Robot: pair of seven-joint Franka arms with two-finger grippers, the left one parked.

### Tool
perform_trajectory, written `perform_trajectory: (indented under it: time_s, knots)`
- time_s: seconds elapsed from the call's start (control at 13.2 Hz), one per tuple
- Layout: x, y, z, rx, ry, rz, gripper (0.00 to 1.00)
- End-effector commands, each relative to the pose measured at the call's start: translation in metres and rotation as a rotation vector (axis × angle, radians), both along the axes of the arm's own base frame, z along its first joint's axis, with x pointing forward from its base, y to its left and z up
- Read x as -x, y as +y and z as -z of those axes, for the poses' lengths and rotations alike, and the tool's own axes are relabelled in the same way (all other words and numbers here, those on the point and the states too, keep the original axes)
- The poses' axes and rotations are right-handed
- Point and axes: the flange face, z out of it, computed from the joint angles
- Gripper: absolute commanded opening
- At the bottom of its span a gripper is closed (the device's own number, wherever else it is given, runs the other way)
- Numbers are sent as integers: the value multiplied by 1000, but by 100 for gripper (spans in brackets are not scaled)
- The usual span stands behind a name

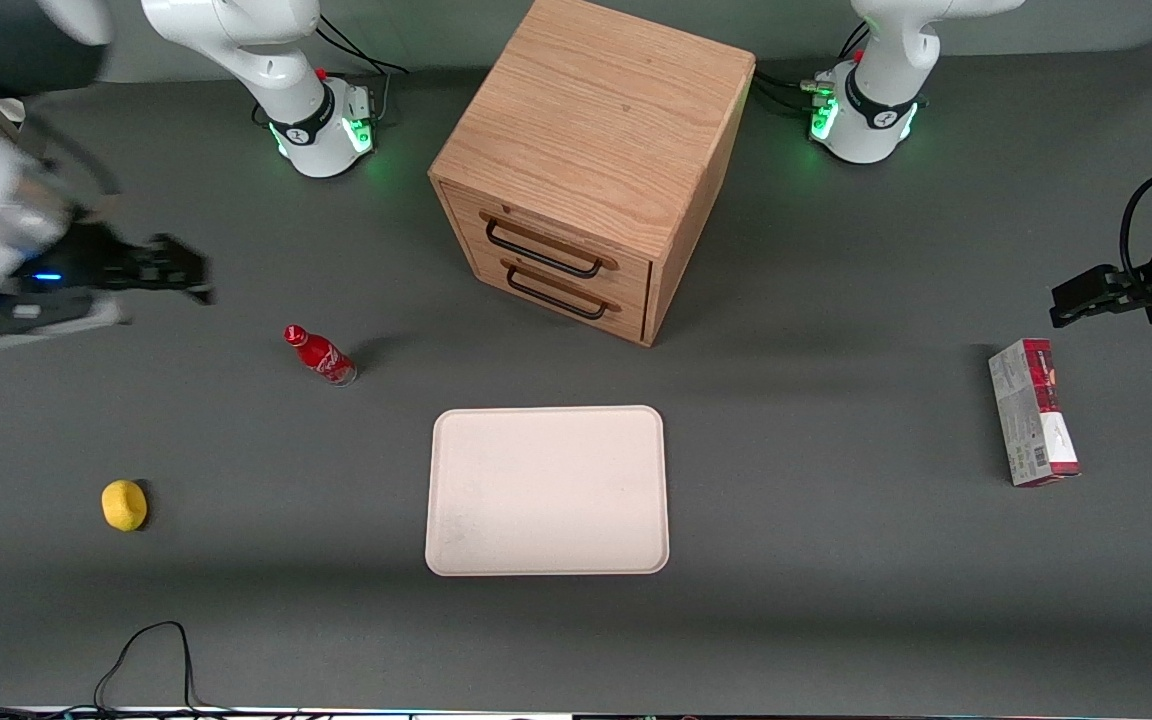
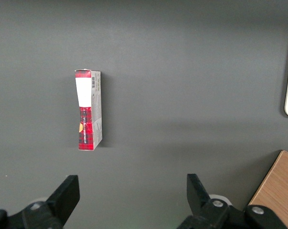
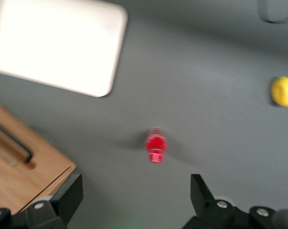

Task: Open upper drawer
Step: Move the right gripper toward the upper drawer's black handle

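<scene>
Toward the working arm's end of the grey table (image 1: 836, 560), the right arm's black two-finger gripper (image 1: 186, 275) hung above the surface with its fingers (image 3: 67, 195) spread apart and nothing between them. From there the boxy light oak cabinet (image 1: 596, 130) stood well apart sideways, near the middle of the table. Its upper drawer (image 1: 546, 240), light oak with a wide black wire pull handle (image 1: 543, 252), sat flush in the cabinet face, just above the matching lower drawer (image 1: 561, 290), and looked fully closed. The handle's long axis ran level across the drawer front, which faced the front camera at a slant, turned partly toward the working arm's end. An upright red bottle (image 1: 319, 355) stood on the table between gripper and cabinet, nearer the front camera than either. Judging from this, the gripper would have to cross sideways above or past the bottle, then meet the bar crosswise, one finger over it and one under.
</scene>
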Motion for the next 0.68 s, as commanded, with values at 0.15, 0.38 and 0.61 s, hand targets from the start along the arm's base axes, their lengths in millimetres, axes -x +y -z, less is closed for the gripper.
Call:
perform_trajectory:
  time_s: [0.15, 0.38, 0.61]
  knots:
    - [12, 128, 6, -85, 39, -325, 100]
    - [31, 181, 16, -125, 67, -432, 100]
    - [38, 217, 45, -170, 120, -501, 100]
